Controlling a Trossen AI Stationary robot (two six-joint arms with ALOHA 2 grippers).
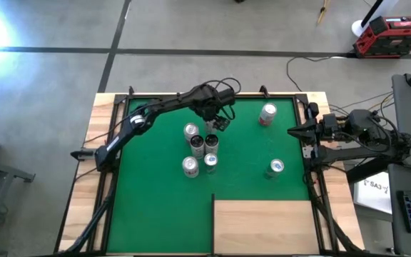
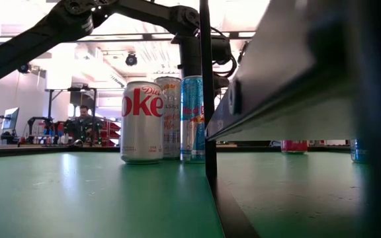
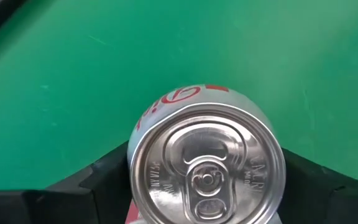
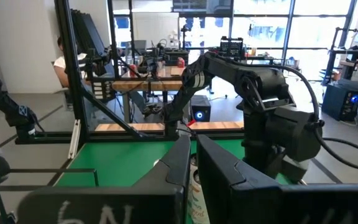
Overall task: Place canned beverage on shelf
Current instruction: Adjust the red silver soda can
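A silver can with red lettering [image 3: 207, 165] stands upright between the fingers of my left gripper [image 1: 220, 123], at the far middle of the green mat [image 1: 155, 207]; the gripper is shut on it. The shelf [image 1: 262, 227], a pale plywood panel, lies flat at the mat's near right corner. My right gripper [image 1: 295, 130] is shut and empty at the mat's right edge, and the arm waits there. My left gripper holds the can's side wall just below the rim [image 3: 135, 158], pinched between its two fingers, one on each opposite side. The fingers [image 3: 107, 180] come from above, pointing down. The can is upright, lid up. Whether its base rests on the mat does not show.
Several more cans stand in a cluster [image 1: 198, 148] just near and left of my left gripper; they also show in the low view [image 2: 142, 122]. Single cans stand at the far right [image 1: 268, 114] and the right [image 1: 275, 168]. A person sits beyond the table [image 2: 83, 119].
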